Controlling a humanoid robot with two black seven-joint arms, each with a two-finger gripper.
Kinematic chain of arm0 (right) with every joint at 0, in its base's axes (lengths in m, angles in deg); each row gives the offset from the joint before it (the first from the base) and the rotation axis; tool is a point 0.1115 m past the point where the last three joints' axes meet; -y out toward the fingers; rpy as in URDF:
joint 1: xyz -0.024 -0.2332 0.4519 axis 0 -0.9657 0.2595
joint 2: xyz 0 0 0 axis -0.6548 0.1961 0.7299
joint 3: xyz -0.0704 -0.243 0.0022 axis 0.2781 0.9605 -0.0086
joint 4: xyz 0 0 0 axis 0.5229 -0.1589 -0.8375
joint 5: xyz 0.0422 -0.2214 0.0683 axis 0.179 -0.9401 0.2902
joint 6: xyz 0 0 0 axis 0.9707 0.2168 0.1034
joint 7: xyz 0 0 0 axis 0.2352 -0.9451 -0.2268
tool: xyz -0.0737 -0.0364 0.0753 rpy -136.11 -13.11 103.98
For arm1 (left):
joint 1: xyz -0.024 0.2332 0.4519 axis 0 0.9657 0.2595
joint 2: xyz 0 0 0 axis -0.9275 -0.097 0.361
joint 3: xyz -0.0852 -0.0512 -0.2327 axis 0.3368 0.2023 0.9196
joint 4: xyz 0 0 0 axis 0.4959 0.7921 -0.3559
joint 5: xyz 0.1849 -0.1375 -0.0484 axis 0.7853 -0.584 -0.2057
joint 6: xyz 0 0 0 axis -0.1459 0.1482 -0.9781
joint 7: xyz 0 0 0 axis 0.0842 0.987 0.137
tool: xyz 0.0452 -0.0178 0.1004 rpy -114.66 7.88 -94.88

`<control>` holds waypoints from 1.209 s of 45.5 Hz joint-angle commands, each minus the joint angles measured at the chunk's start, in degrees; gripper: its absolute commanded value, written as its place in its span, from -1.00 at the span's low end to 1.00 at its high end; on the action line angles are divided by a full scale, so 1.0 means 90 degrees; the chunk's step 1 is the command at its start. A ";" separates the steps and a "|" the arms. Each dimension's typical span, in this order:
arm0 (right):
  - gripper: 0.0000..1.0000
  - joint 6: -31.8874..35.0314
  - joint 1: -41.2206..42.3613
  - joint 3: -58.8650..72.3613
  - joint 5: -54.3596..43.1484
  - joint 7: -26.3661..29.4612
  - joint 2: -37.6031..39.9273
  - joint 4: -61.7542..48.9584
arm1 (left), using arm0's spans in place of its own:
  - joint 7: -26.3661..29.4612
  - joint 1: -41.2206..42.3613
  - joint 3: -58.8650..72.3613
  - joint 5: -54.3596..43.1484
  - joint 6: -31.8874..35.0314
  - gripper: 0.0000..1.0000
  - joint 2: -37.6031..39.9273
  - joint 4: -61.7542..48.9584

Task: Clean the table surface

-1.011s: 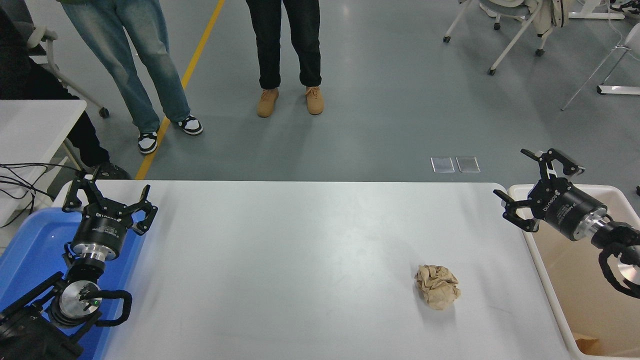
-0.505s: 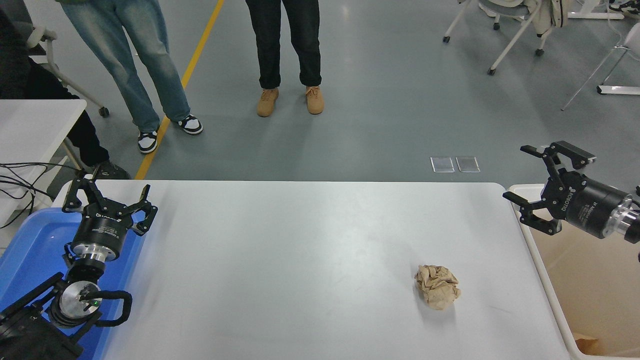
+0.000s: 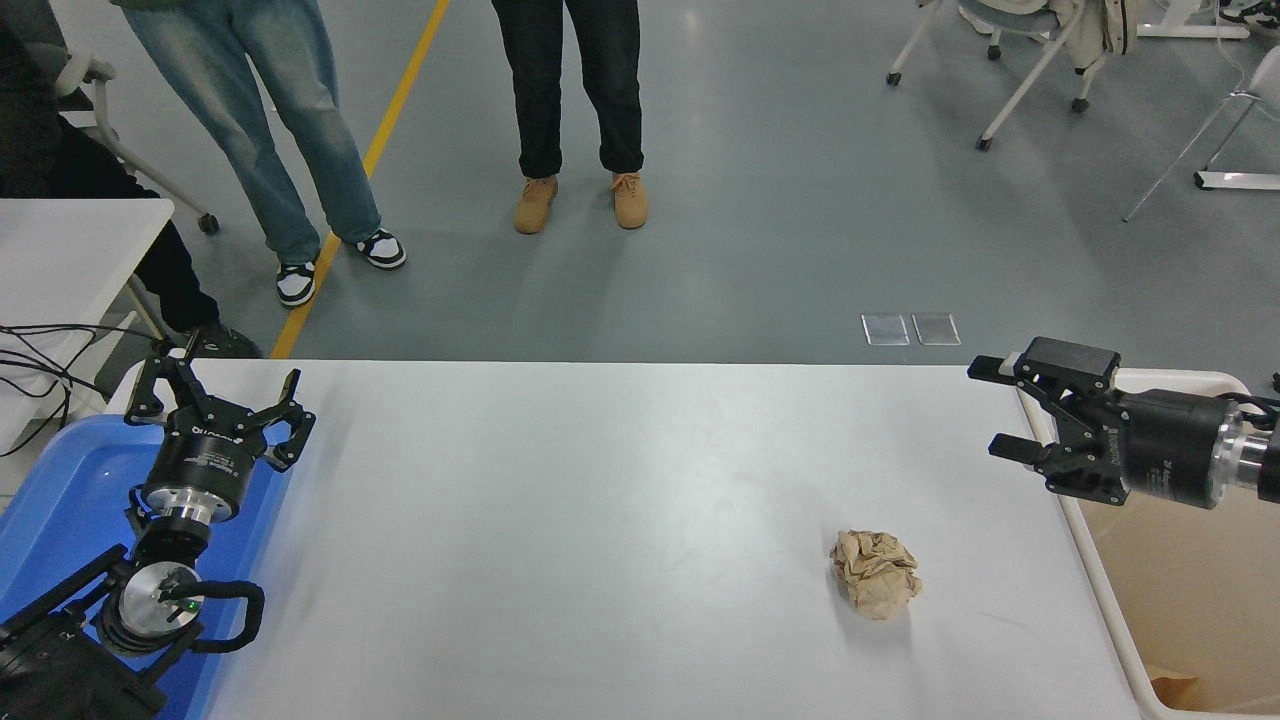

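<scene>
The white table surface (image 3: 600, 500) fills the middle of the head view. A crumpled ball of brown paper (image 3: 875, 573) lies on it at the right, near the front. My right gripper (image 3: 990, 405) is open and empty, pointing left over the table's right edge, above and to the right of the paper ball and apart from it. My left gripper (image 3: 215, 400) is open and empty, parked at the lower left over the blue bin.
A blue bin (image 3: 60, 520) stands at the table's left end and a cream bin (image 3: 1190, 590) at its right end, with a scrap of brown paper (image 3: 1175, 688) inside. Two people's legs (image 3: 575, 100) stand beyond the far edge. A smaller white table (image 3: 60, 250) with cables is at the left.
My right gripper has swung from over the cream bin toward the left and a little higher, its wrist turning to point across the table. The paper ball and left arm have not moved.
</scene>
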 commanded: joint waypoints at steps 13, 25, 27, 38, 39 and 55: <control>0.99 -0.0833 -0.0053 0.0571 -0.3425 -0.0004 -0.0473 0.0355 | 0.0000 0.0002 0.0000 0.0000 0.0000 0.98 0.0000 0.0000; 0.99 -0.0931 0.0016 0.1128 -0.4296 -0.0043 -0.0776 0.0346 | 0.0000 0.0002 0.0000 0.0000 0.0000 0.98 0.0000 0.0000; 0.98 -0.0941 -0.0004 0.1138 -0.4383 -0.0043 -0.0864 0.0336 | 0.0000 -0.0008 0.0000 0.0000 0.0000 0.98 0.0000 0.0000; 0.98 -0.0941 0.0094 0.1450 -0.4804 -0.0180 -0.1001 0.0102 | 0.0000 0.0002 0.0000 0.0000 0.0000 0.98 0.0000 0.0000; 0.98 -0.0941 0.0123 0.1460 -0.4804 -0.0180 -0.1059 0.0082 | 0.0000 -0.0008 0.0000 0.0000 0.0000 0.98 0.0000 0.0000; 0.98 -0.1331 0.0055 0.1480 -0.4765 -0.0131 -0.1791 -0.0465 | 0.0000 -0.0008 0.0000 0.0000 0.0000 0.98 0.0000 0.0000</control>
